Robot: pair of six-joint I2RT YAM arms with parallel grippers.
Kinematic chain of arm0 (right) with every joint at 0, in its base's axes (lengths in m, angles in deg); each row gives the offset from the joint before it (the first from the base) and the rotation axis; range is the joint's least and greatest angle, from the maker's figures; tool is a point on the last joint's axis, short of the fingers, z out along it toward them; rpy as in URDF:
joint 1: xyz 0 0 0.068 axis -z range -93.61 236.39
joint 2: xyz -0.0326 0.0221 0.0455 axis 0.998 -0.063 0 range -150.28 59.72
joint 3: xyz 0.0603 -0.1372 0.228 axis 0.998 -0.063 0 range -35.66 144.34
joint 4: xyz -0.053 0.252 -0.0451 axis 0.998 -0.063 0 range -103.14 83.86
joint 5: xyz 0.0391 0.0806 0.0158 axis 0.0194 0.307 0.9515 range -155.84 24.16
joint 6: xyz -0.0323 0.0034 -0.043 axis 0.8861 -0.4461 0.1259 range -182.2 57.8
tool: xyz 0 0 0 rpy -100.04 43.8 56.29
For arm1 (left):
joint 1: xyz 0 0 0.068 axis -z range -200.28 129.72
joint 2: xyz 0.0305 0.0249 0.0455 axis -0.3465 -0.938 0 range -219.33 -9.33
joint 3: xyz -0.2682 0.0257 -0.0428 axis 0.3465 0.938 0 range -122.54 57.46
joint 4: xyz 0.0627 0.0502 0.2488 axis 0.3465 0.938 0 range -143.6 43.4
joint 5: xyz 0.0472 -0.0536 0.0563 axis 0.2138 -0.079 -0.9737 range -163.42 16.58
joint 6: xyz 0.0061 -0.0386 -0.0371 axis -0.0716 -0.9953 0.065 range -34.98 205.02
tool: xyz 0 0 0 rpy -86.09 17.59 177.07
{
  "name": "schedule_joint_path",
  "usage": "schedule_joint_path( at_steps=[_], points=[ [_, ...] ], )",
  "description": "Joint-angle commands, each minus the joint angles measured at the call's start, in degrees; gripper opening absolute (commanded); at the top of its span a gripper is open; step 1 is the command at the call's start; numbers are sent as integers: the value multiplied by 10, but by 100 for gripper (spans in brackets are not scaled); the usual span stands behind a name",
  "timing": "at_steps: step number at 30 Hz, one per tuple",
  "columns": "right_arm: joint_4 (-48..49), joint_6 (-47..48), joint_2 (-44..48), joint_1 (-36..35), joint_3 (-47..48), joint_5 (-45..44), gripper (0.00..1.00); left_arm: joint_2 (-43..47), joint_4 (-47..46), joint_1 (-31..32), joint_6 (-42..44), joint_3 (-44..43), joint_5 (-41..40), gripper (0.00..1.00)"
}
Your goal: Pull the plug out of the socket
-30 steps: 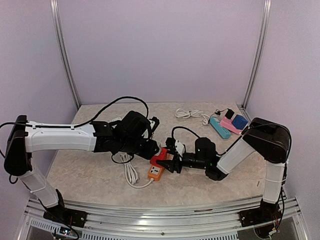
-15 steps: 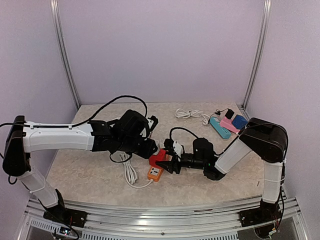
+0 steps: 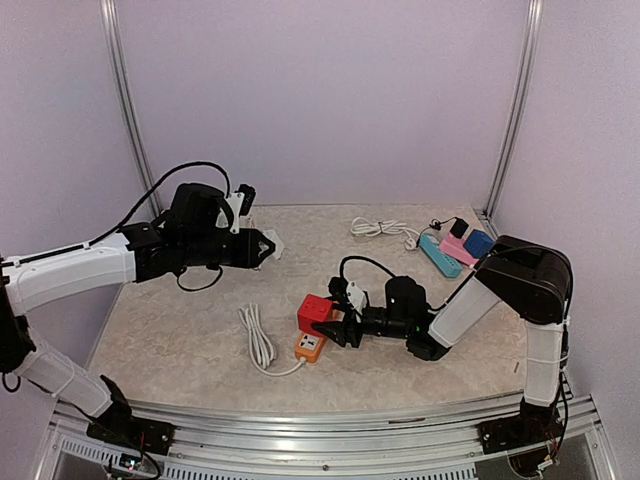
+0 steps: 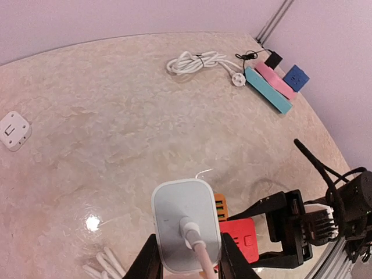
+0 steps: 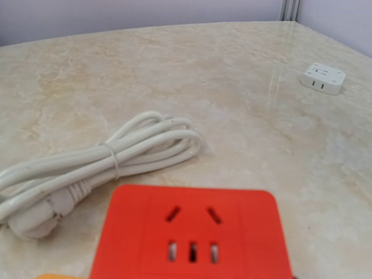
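Observation:
My left gripper (image 3: pixel 264 246) is shut on a white plug (image 3: pixel 272 244) and holds it in the air at the back left, well apart from the socket. In the left wrist view the plug (image 4: pixel 186 224) sits between my black fingers (image 4: pixel 150 263), its cable trailing towards the camera. The red cube socket (image 3: pixel 314 311) stands on an orange socket block (image 3: pixel 311 345), its holes empty in the right wrist view (image 5: pixel 192 232). My right gripper (image 3: pixel 342 326) is shut on the red socket from the right, one finger on each side.
A bundled white cable (image 3: pixel 257 339) lies left of the orange block. Another white cable bundle (image 3: pixel 381 228) lies at the back. Teal (image 3: pixel 439 255), pink (image 3: pixel 459 249) and blue (image 3: pixel 480 243) power blocks sit at the back right. A small white adapter (image 4: pixel 13 130) lies on the table.
The white plug has come out of the red socket. My left gripper has carried it up and away to the back left. The right gripper has stayed on the socket.

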Motion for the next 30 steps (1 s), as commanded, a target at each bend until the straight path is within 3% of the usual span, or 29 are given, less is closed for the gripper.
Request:
schedule_joint_path(
  at_steps=[1,8,14,22,30],
  points=[
    [-85,-1,-33,7,-11,-13,12,38,-51,-112,-23,36,89,0],
    [-84,-1,-32,7,-12,-12,12,26,-109,-282,-60,45,182,0],
    [-85,-2,-32,8,-12,-10,13,-72,-148,-388,-98,13,234,0],
    [-88,-1,-33,8,-10,-9,14,-225,-181,-445,-126,-63,276,2],
    [-90,-1,-33,8,-8,-8,15,-360,-161,-458,-137,-163,285,6]
  ],
)
